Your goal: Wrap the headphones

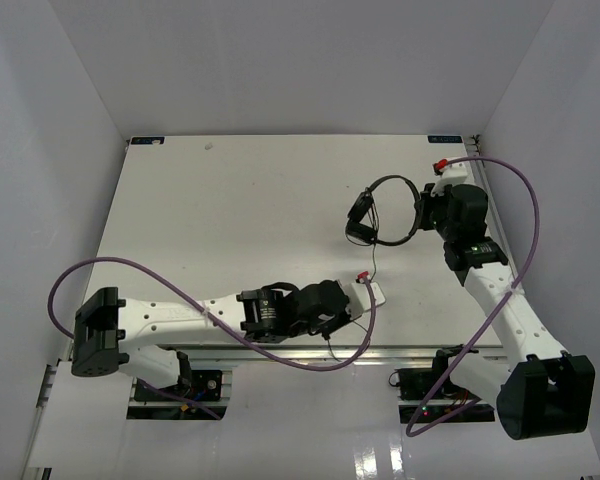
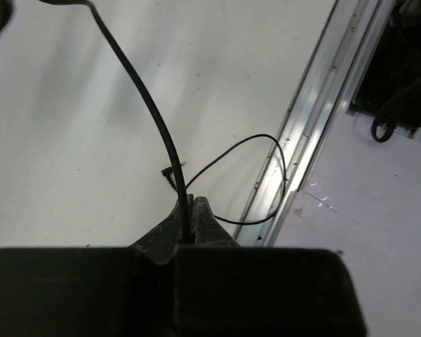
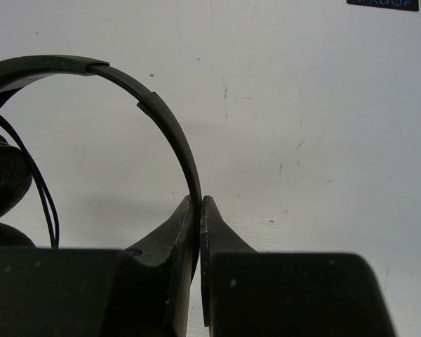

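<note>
Between the jaws of my right hand [image 3: 201, 205], which is clenched, sits the thin headband [image 3: 161, 119] of the headphones [image 1: 360, 222]. The band arches up and away to the left of that hand. The earcups [image 3: 3, 182] hang at its far left end, just above the white table [image 1: 230, 220].

My left hand [image 2: 193, 210] is clenched too, pinching the black cable [image 2: 151, 112]. From this hand the cable rises forward and to the left, out towards the headphones. A slack loop trails off to the right of the hand, reaching the metal rail [image 2: 316, 119] at the table's edge.

I judge this to be the start of wrapping: one hand anchors the headphones, the other has the cable, and I can see some cable already round the earcups. The next move calls for my left hand to carry the cable round the headphones under light tension. My right hand must hold the band firm meanwhile, and the slack loop must not catch on the rail.
</note>
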`<state>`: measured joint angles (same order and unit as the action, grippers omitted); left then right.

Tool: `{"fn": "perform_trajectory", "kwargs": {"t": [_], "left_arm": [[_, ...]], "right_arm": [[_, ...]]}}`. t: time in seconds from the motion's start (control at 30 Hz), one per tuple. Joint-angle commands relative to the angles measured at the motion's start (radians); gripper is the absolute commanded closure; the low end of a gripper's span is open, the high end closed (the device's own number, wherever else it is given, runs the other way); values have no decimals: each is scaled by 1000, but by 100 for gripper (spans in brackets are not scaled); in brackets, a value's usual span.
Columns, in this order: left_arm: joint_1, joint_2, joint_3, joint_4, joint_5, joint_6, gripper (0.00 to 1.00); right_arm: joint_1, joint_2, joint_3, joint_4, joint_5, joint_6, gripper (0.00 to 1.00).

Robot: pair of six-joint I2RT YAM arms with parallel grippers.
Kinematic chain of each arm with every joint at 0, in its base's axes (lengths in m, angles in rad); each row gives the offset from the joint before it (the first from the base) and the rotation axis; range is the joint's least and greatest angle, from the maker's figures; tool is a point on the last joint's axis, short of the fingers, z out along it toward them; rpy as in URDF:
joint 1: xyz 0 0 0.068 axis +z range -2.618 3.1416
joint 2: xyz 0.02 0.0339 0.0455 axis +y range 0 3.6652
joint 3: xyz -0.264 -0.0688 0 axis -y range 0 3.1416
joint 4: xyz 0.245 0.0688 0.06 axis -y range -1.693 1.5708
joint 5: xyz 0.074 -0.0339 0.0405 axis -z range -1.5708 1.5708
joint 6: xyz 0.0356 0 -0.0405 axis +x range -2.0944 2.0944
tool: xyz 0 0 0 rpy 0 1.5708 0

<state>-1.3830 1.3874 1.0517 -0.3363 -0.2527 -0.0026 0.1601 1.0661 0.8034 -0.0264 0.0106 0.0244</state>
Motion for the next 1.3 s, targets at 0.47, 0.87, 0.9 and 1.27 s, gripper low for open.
{"fn": "perform_trajectory", "kwargs": {"t": [0.47, 0.87, 0.9, 1.27], "left_arm": [[320, -73, 206, -164, -53, 352, 100], [486, -110, 94, -10, 105, 362, 99], [496, -106, 93, 8, 119, 361, 99], [540, -48, 73, 110, 227, 323, 97]], "right_arm": [[4, -104, -10, -41, -534, -327, 92], [-2, -104, 61, -107, -843, -195, 92], [-2, -105, 58, -113, -863, -193, 92], [-2, -109, 20, -137, -1039, -150, 92]]}}
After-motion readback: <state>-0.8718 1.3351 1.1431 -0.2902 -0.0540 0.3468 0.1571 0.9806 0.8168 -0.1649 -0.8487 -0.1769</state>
